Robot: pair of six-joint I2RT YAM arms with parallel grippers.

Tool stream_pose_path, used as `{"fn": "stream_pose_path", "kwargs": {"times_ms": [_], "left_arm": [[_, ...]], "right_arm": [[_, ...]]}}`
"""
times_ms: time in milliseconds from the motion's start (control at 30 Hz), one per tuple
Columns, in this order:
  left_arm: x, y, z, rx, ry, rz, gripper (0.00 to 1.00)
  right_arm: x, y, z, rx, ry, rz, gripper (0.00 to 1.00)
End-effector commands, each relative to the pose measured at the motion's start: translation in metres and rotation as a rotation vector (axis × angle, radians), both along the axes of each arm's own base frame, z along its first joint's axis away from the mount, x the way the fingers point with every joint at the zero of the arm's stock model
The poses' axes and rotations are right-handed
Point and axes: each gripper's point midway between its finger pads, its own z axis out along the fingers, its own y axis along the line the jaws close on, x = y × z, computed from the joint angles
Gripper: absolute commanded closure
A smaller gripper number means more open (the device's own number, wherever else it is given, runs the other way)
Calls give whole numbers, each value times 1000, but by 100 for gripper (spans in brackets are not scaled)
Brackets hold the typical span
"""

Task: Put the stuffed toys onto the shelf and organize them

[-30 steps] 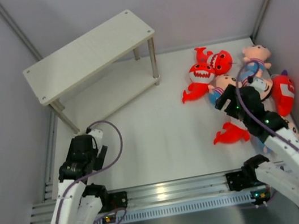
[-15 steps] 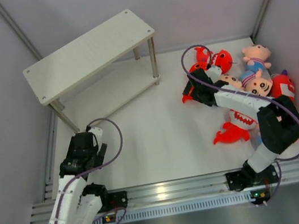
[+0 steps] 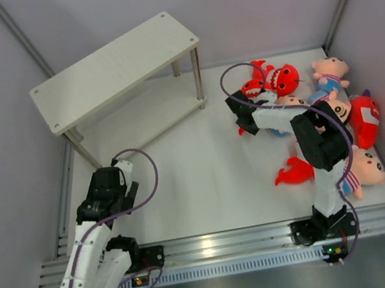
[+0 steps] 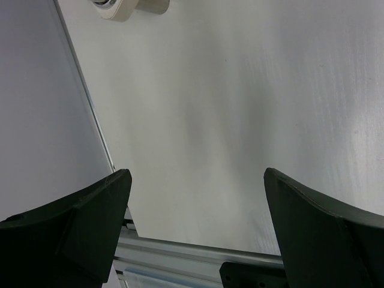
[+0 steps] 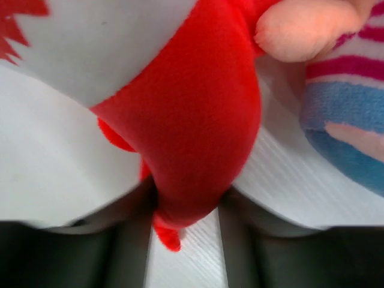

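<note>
The stuffed toys lie in a heap at the right of the table. My right gripper [image 3: 245,120] reaches to the heap's left edge and is shut on the tail end of a red shark [image 3: 253,90]. In the right wrist view that red shark [image 5: 192,120] is squeezed between the fingers [image 5: 129,234] of the right gripper [image 5: 186,222], with a striped doll [image 5: 354,90] beside it. Other sharks [image 3: 282,79] [image 3: 294,170] [image 3: 364,119] and peach dolls [image 3: 330,72] [image 3: 364,168] lie around. The white shelf [image 3: 115,68] stands at the back left with no toy on it. My left gripper [image 3: 130,193] [image 4: 198,198] is open over bare table.
Grey walls close in the table on the left, back and right. An aluminium rail [image 3: 217,245] runs along the near edge. A shelf leg's foot [image 4: 129,7] shows at the top of the left wrist view.
My right arm has swung left across the heap to the shark at its left edge, and its jaws have closed on the tail. The left arm has barely moved.
</note>
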Motion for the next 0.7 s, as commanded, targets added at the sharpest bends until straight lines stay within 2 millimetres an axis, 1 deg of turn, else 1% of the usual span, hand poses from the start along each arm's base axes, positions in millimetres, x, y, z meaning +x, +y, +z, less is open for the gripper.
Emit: {"fn": "stream_pose_path", "kwargs": {"times_ms": [0, 33, 100, 133, 167, 200, 233, 267, 300, 333, 400, 433, 467, 500, 533, 567, 633, 667], "left_arm": [[14, -4, 15, -31, -72, 5, 2], [14, -4, 15, -30, -73, 6, 2], [14, -5, 14, -32, -71, 6, 2], [14, -5, 15, -31, -72, 3, 2], [14, -5, 14, -32, -70, 2, 2], [14, -5, 14, -32, -70, 2, 2], [14, -5, 15, -31, -73, 3, 2], [14, -5, 15, -31, -73, 3, 2], [14, -5, 15, -32, -74, 4, 2], [14, -4, 15, -32, -75, 4, 2], [14, -4, 16, -30, -78, 5, 2], [14, -4, 17, -30, -80, 5, 2], [14, -4, 16, -30, -79, 7, 2], [14, -4, 17, -29, -81, 8, 2], [14, -4, 18, -29, -86, 10, 2], [14, -4, 17, -29, -83, 10, 2], [14, -4, 18, -29, -87, 9, 2], [14, -4, 18, -29, -87, 9, 2]], "right_arm": [[14, -5, 14, 9, -66, -36, 77], [15, -9, 15, 5, -77, -36, 87], [17, -9, 24, -8, -124, 26, 100], [20, 1, 29, 10, -144, 101, 100], [16, 3, 34, -50, -135, 232, 100], [19, 11, 41, -59, -152, 310, 100], [13, 30, 43, -54, -141, 439, 100], [6, 35, 49, -137, -128, 586, 100], [-2, 43, 52, -167, -118, 665, 100], [-21, 60, 51, -227, -91, 814, 100], [-48, 73, 59, -271, -83, 935, 100], [-71, 87, 54, -309, -65, 1041, 100], [-81, 95, 71, -309, -118, 1078, 100], [-91, 103, 76, -311, -143, 1116, 100], [-104, 117, 82, -295, -176, 1168, 100], [-110, 122, 94, -267, -232, 1168, 100], [-117, 136, 109, -207, -294, 1172, 100], [-114, 143, 117, -184, -330, 1161, 100]]}}
